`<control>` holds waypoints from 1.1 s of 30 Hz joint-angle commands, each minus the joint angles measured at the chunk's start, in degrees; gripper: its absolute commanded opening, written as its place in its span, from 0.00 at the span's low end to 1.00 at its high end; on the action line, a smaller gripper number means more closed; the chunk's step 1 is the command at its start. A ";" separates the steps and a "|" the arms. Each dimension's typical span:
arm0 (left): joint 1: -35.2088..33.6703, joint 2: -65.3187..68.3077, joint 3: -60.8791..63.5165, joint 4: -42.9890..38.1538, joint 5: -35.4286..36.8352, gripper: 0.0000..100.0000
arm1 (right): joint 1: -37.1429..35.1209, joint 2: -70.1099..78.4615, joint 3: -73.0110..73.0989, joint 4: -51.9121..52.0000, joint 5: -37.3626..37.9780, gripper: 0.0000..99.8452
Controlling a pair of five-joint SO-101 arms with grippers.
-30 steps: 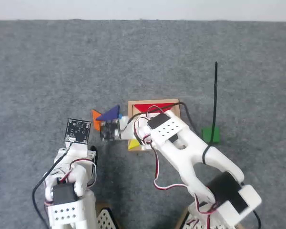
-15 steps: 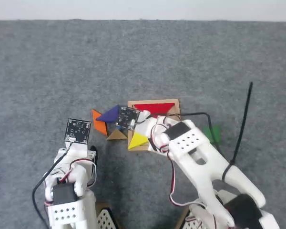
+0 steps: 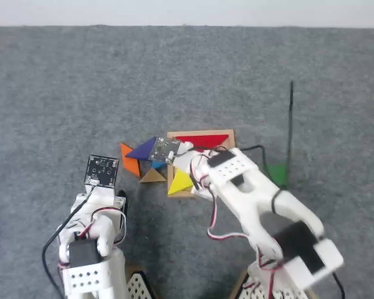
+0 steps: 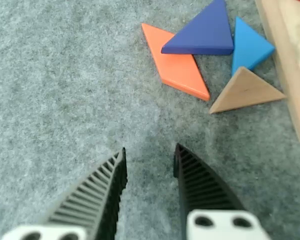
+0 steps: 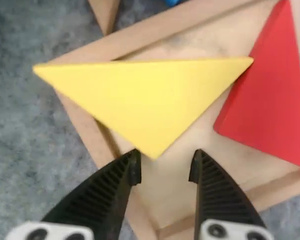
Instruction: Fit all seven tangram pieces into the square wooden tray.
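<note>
The square wooden tray [image 3: 199, 132] lies mid-table with a red triangle [image 3: 202, 141] inside along its far side. A yellow triangle [image 3: 179, 182] rests across the tray's near-left corner, one tip overhanging the rim [image 5: 155, 29]. My right gripper [image 5: 164, 162] stands open over the tray floor, the yellow triangle's [image 5: 140, 100] corner just at its fingertips. Left of the tray lie an orange parallelogram [image 3: 129, 159], a dark blue triangle [image 3: 143, 149], a light blue triangle [image 3: 157, 165] and a wooden triangle [image 3: 153, 176]. My left gripper [image 4: 150, 160] is open above bare carpet, short of the orange piece [image 4: 176, 67].
A green piece [image 3: 276, 174] lies on the carpet right of the tray, beside the right arm and a black cable [image 3: 290, 124]. The left arm [image 3: 90, 243] stands at the near left. Grey carpet stretches open behind the tray.
The right arm's wrist has swung from left of the tray to over its left side, uncovering the light blue and wooden triangles. The left arm has not moved.
</note>
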 commanded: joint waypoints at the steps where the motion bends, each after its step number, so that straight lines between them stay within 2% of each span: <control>1: 0.18 -0.88 -0.57 0.44 0.35 0.15 | 0.57 2.59 -4.75 -0.48 -0.88 0.18; 11: 0.18 -0.88 -0.57 0.44 0.35 0.15 | 5.67 7.25 -12.92 -0.48 -4.75 0.18; 22: 0.18 -0.88 -0.57 0.44 0.35 0.15 | 5.58 15.52 -23.12 -0.48 -8.62 0.18; 27: 0.18 -0.88 -0.57 0.44 0.35 0.15 | 5.49 9.89 -20.66 2.77 -11.87 0.18; 33: 0.18 -0.88 -0.57 0.44 0.35 0.15 | 3.82 -0.13 -8.00 3.56 -13.36 0.18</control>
